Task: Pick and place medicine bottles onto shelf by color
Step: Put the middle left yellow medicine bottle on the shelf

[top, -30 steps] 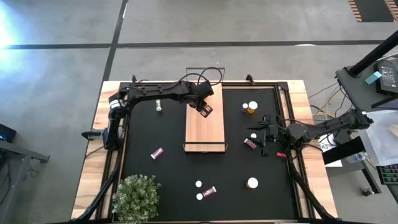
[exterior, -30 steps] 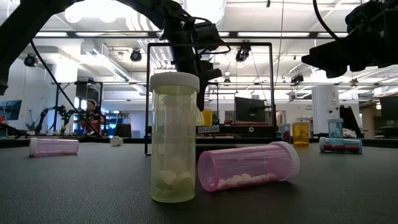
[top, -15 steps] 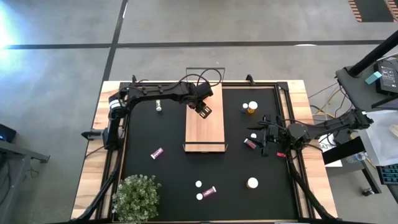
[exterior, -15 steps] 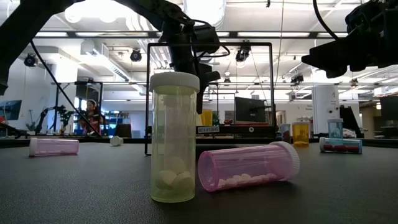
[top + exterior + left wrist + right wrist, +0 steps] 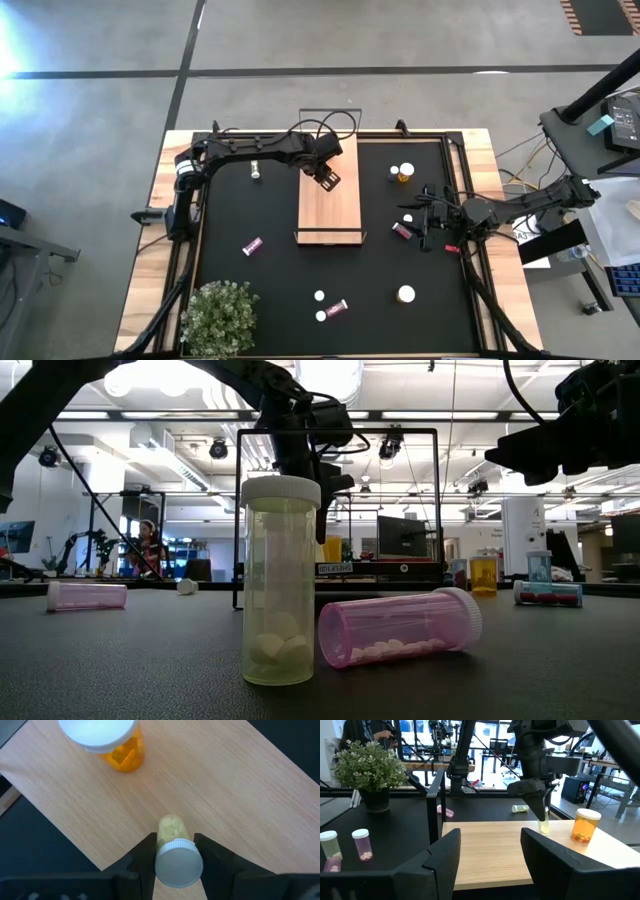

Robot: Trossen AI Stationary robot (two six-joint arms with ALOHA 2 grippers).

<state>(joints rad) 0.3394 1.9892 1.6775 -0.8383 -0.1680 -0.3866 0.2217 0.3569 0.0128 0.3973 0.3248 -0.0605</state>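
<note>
Counting what stands on the shelf (image 5: 328, 205), we find 2 bottles: an amber bottle (image 5: 116, 742) upright near the far end, and a slim pale bottle (image 5: 172, 851) that the left gripper (image 5: 172, 862) is setting down beside it. Its fingers (image 5: 146, 855) sit close on either side of the white cap, narrow, and we judge them on the point of letting go, though we cannot tell whether they still pinch.

Most of the job, in our judgement, is left. On the black mat (image 5: 270, 290) lie or stand a pink bottle (image 5: 252, 245), a small pale one (image 5: 256, 171) near the left arm, another amber bottle (image 5: 404, 173), a pair near the front (image 5: 331, 309), a white-capped one (image 5: 406, 294), and a pink one (image 5: 402, 230) just beside the right gripper (image 5: 428, 222). That gripper waits low over the mat at the shelf's right, jaws moderately apart, holding nothing.

Around the mat runs a light wooden table edge (image 5: 140, 290), with a potted plant (image 5: 220, 318) at the front left corner. Beyond is a grey concrete floor and a bright workshop with other rigs and desks; a person (image 5: 148, 545) shows far off.
</note>
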